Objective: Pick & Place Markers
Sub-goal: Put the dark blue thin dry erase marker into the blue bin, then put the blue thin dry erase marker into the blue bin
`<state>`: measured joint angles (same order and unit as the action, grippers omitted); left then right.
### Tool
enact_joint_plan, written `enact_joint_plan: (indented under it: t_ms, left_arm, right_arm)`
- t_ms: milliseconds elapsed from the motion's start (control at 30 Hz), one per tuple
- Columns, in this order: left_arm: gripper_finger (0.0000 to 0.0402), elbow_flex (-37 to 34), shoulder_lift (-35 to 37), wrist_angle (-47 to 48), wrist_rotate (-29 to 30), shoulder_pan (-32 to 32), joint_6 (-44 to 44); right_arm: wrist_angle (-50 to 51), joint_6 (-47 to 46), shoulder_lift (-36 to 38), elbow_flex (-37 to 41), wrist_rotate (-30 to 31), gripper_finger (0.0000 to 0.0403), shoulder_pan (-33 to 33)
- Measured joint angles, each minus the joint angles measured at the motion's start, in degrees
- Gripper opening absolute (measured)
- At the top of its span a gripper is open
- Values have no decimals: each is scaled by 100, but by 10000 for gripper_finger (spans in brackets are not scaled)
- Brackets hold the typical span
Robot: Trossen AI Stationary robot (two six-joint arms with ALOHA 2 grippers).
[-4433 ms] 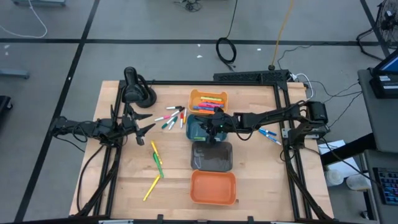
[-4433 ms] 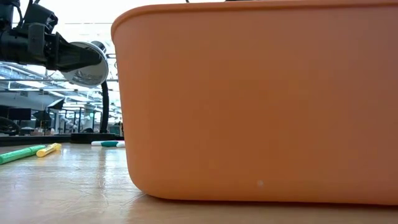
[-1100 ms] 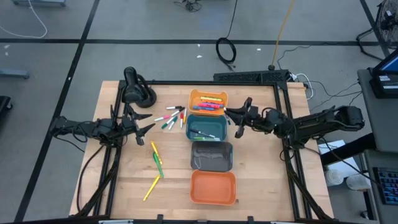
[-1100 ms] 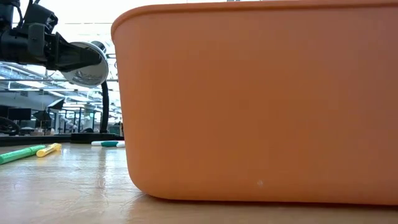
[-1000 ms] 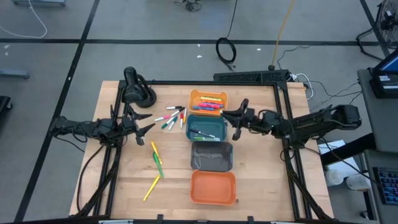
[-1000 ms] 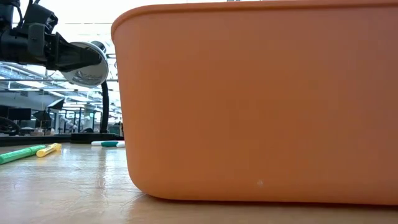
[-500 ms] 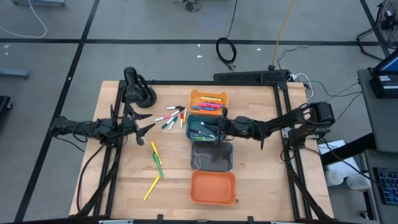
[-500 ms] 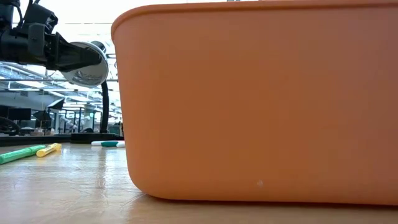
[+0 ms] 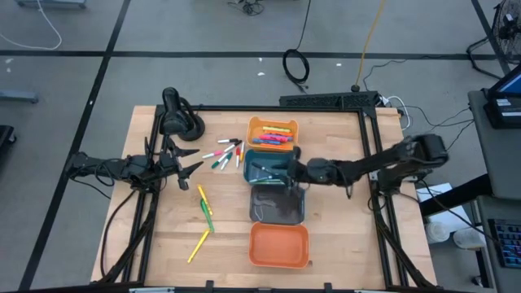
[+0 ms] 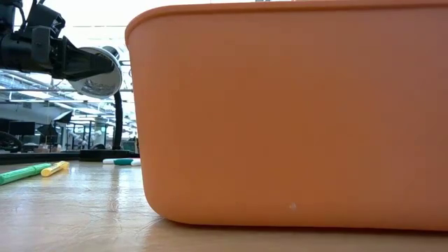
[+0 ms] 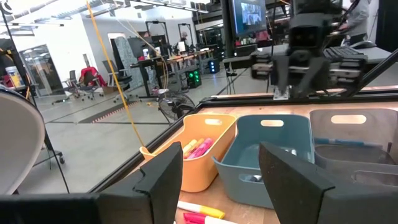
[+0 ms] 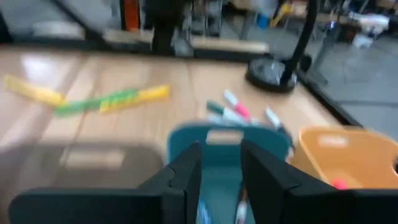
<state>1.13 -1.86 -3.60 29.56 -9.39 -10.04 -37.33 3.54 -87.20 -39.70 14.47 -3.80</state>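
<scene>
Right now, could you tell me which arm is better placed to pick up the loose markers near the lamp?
Left. Its gripper sits just beside the loose markers; the right gripper is across, over the teal bin.

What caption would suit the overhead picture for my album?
Right gripper reaches over the teal bin while the left gripper waits beside scattered markers.

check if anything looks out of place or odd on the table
Nothing damaged or spilled. Several thin markers lie loose on the wooden table: a cluster left of the teal plastic bin, plus yellow and green ones farther left, unsorted.
</scene>
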Motion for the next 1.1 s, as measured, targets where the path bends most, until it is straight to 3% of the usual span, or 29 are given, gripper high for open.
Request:
enact_joint_plan:
  t_ms: [133,267,367,500,700,800,1000,1100]
  left_arm:
    - [214,0,0,0,0,0,0]
    - [214,0,1,0,0,-1,1]
    - [214,0,0,0,0,0,1]
    - [214,0,-1,0,0,0,0]
    - [214,0,0,0,0,0,0]
    - [214,0,-1,0,0,0,0]
    - [214,0,-1,1,0,-1,0]
    - [214,0,0,0,0,-1,0]
  right_arm:
    - [1790,-152,891,0,1075,116,-770]
    - [3721,-1018,1738,0,2089,124,-1609]
    - [4730,-1885,2228,29,2185,125,-2024]
    - [4921,-2074,2602,453,2149,121,-2281]
    - [4833,-2172,2932,1470,2134,120,-2311]
    - [4138,-2116,3007,2050,2105,120,-2240]
    - [1702,-1328,2957,3191,921,120,-1900]
    - [1124,-964,2921,3483,446,120,-1630]
